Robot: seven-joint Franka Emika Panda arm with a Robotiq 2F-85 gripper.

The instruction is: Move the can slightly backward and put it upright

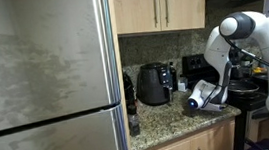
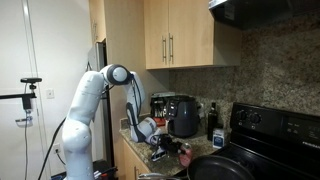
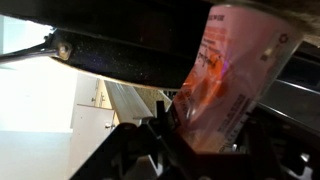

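The pinkish-red can (image 3: 232,75) fills the wrist view, close to the camera, with small print on its label. It sits between the dark fingers of my gripper (image 3: 200,140), which is shut on it. In an exterior view my gripper (image 1: 203,98) hangs low over the granite counter (image 1: 170,122), to the right of the black air fryer (image 1: 155,84); the can is hidden there. In an exterior view my gripper (image 2: 160,140) is near the counter's front, and a small reddish part of the can (image 2: 170,146) shows at the fingers.
A steel fridge (image 1: 45,84) fills the left. A black stove (image 1: 248,98) with a pan (image 2: 225,167) stands beside the counter. A dark bottle (image 2: 213,122) stands against the stone backsplash. Wooden cabinets (image 1: 162,4) hang above.
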